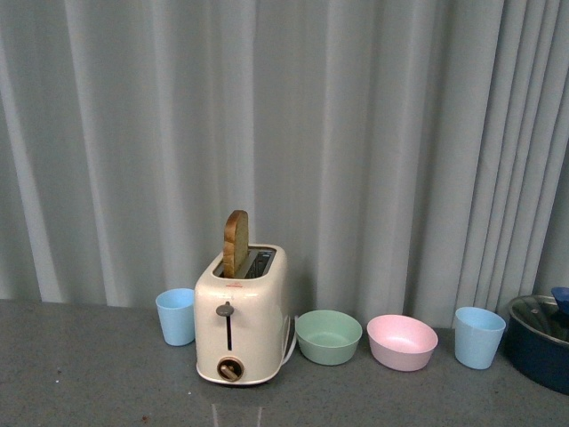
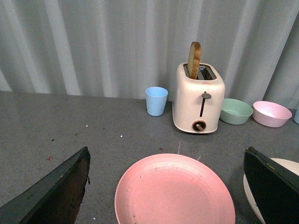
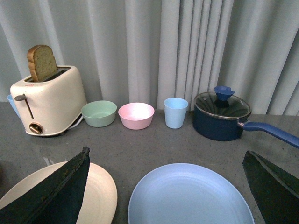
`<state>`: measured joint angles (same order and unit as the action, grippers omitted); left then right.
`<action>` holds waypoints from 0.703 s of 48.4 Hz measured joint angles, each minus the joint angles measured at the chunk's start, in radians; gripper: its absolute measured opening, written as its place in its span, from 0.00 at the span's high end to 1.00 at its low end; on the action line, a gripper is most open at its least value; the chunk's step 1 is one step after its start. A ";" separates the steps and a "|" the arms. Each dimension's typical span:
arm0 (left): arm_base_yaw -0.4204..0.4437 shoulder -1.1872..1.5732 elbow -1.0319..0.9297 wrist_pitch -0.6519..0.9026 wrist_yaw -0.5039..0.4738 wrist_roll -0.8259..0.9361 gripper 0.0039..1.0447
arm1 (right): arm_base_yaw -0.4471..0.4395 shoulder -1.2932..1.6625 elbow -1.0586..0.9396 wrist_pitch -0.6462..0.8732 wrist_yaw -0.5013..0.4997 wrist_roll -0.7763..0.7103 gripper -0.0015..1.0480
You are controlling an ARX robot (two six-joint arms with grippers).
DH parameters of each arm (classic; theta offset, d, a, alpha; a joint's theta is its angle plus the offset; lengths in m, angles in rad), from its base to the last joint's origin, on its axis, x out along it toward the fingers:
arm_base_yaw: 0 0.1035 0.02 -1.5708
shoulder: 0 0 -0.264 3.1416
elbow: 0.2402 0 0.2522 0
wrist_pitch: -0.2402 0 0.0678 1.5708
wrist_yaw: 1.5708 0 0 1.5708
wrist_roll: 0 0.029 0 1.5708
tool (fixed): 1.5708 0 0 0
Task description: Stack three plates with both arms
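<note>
Our left pincer (image 2: 166, 150) is hanging wide open, its two flat, dark, wedge-shaped fingers (image 2: 56, 196) spread far apart and gripping nothing. Between them the pink plate (image 2: 175, 191) is lying flat on the grey speckled table (image 2: 42, 121), in front of the toaster (image 2: 198, 105) on our side. It is round, shallow and matte, with a few dark specks on it.

Our right pincer (image 3: 166, 151) is gaping just as wide and is also holding nothing. The blue plate (image 3: 189, 196) is lying between its fingers (image 3: 51, 196), nearer to us than the toaster and off to its right. The cream plate (image 3: 100, 191), with faint rings on its face, is resting nearer the toaster than the blue plate, and one finger is covering part of it. We cannot tell whether either pincer is touching a plate.

The toaster is standing upright, cream and smooth, with rounded corners, and a brown slice of bread (image 1: 236, 242) is sticking up from its slot. A pale blue cup (image 1: 176, 316) is standing just to its left. To its right a green bowl (image 1: 328, 336), a pink bowl (image 1: 401, 342), a second blue cup (image 1: 478, 336) and a dark blue pot (image 3: 222, 116) with a glass lid are standing in a row.
</note>
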<state>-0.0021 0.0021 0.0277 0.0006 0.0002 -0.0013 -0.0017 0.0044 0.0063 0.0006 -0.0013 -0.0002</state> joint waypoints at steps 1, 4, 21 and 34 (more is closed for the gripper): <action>0.000 0.000 0.000 0.000 0.000 0.000 0.06 | 0.000 0.000 0.000 0.000 0.000 0.000 0.07; 0.028 0.050 0.038 -0.111 0.089 -0.004 0.06 | 0.000 0.000 0.000 0.000 0.000 0.000 0.07; 0.115 0.808 0.546 -0.210 0.339 0.165 0.06 | 0.000 0.000 0.000 0.000 0.000 0.000 0.07; 0.148 1.390 0.924 -0.385 0.314 0.351 0.06 | 0.000 0.000 0.000 0.000 0.000 0.000 0.07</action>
<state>0.1459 1.3918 0.9520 -0.3840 0.3141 0.3500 -0.0013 0.0044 0.0063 0.0006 -0.0013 -0.0002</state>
